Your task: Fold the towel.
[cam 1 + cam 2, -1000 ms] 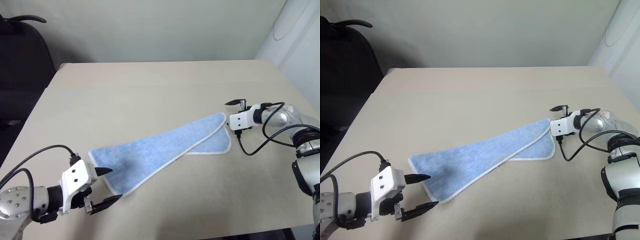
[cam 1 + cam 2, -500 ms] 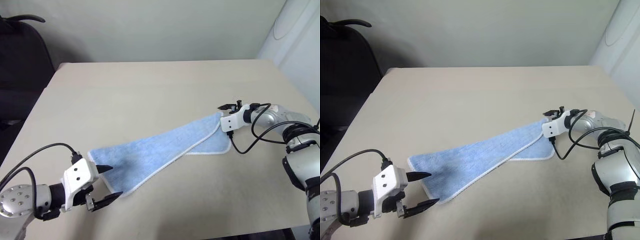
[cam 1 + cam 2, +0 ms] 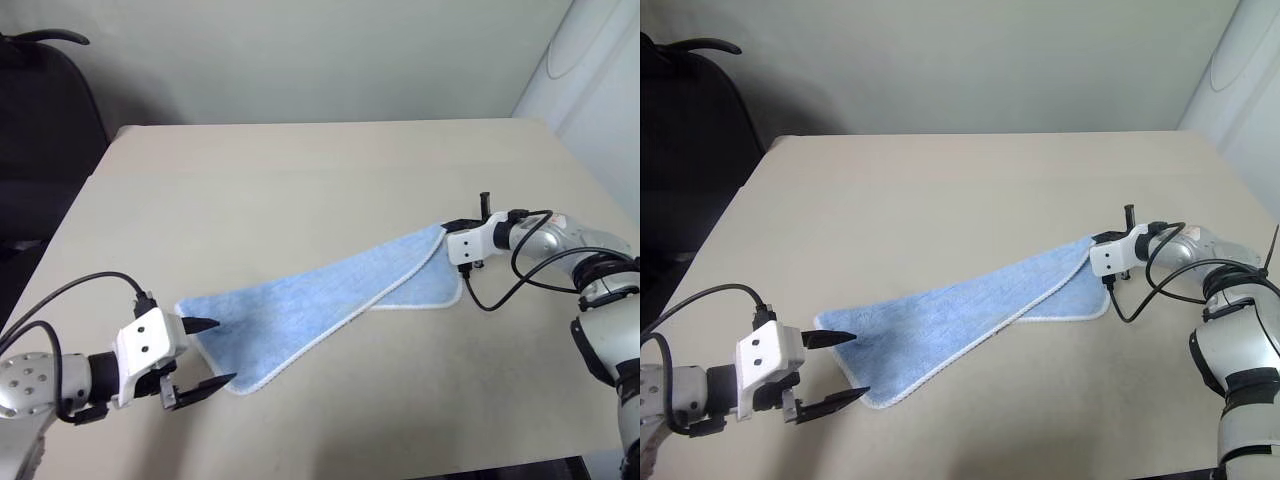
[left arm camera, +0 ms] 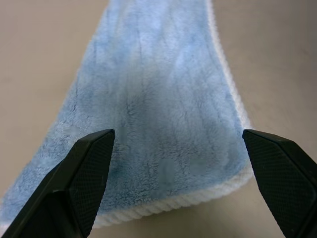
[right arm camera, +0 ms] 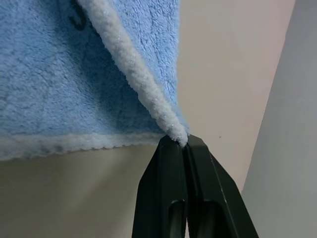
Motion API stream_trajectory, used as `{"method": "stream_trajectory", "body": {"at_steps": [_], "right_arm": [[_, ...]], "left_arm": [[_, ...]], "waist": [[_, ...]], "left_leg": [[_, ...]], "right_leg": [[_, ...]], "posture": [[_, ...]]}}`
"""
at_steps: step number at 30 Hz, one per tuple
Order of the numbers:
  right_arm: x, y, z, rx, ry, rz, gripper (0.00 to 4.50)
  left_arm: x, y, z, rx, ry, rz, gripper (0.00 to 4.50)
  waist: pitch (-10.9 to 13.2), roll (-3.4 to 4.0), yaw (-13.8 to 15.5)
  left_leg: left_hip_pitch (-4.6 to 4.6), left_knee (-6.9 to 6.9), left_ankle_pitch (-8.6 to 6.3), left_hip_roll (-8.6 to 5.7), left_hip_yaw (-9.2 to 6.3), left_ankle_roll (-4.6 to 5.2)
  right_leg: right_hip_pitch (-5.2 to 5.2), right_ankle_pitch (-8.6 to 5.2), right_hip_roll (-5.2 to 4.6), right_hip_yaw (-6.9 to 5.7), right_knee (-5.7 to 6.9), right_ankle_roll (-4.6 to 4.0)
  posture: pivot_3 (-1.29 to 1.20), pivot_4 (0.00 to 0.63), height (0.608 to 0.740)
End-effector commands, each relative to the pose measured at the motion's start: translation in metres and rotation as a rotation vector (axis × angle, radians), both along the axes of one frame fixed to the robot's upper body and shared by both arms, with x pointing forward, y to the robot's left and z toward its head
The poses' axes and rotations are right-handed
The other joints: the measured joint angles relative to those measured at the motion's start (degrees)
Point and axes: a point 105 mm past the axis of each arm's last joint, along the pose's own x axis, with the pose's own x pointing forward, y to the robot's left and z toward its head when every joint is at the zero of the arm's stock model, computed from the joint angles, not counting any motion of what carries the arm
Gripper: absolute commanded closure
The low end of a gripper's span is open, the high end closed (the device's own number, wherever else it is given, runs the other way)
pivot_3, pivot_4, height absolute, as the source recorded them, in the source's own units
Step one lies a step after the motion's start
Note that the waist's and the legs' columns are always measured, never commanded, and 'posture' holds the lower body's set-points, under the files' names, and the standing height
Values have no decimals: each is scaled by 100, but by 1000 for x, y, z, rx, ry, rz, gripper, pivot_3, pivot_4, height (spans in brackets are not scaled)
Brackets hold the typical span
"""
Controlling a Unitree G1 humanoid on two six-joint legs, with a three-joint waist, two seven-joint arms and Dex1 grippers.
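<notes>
Blue towel [image 3: 330,298] stretched slantwise across the tan table [image 3: 300,180], right gripper [image 5: 184,144] pinched on its three o'clock corner, left gripper [image 3: 205,354] spread wide at the eight o'clock end, dark print unreadable

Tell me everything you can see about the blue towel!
The towel is light blue, fluffy terry cloth with white stitched edging. It lies folded in a long slanted strip on the tan table. The right gripper is shut on its far corner, by a small dark mark. The left gripper stands open at its near end, not touching it.
</notes>
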Motion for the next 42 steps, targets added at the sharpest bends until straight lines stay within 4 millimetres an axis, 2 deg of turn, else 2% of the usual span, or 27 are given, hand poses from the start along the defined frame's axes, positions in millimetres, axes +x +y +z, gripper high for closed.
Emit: {"method": "stream_trajectory", "body": {"at_steps": [1,6,17,23,26,35,37,42], "right_arm": [[4,0,17,77,-56,-20,4482],[3,3,14,117,-53,-21,4482],[-2,3,5,177,-52,-20,4482],[-6,0,5,195,-47,-15,4482],[-8,-1,5,201,-45,-11,4500],[-11,-4,4,210,-35,-17,4500],[-11,-3,4,211,-34,-15,4500],[-10,-1,6,212,-34,-11,4500]], "left_arm": [[-12,2,4,50,58,-105,0],[-11,4,-3,185,49,-215,0],[-13,-15,-32,143,176,-332,0],[4,-15,-49,186,175,-320,0],[10,-15,-55,213,163,-319,635],[10,-17,-53,169,157,-304,3923],[9,-18,-52,153,158,-299,4452],[5,-19,-45,101,152,-277,4452]], "waist": [[0,0,-4],[0,0,2],[0,0,-5],[-1,3,4],[-9,16,12],[-25,44,-13],[-25,46,-26],[-25,46,-55]], "left_leg": [[-4,0,0,0,0,0],[-7,1,0,0,0,0],[-13,-4,-2,1,0,0],[-15,-4,-2,1,0,0],[-14,-4,1,1,2,4],[-10,-9,3,1,5,7],[-11,-12,2,1,6,6],[-11,-14,2,1,6,6]], "right_leg": [[-3,0,0,0,0,0],[-5,0,-1,0,1,0],[-11,0,-1,0,-3,0],[-11,0,-1,0,-4,0],[-9,0,-5,0,-3,0],[-7,-1,-5,0,-6,2],[-7,-1,-4,1,-10,3],[-8,-2,-4,1,-15,3]], "posture": [[0,150,740],[0,150,740],[0,150,740],[0,150,740],[0,150,740],[0,150,740],[0,150,740],[0,150,740]]}}
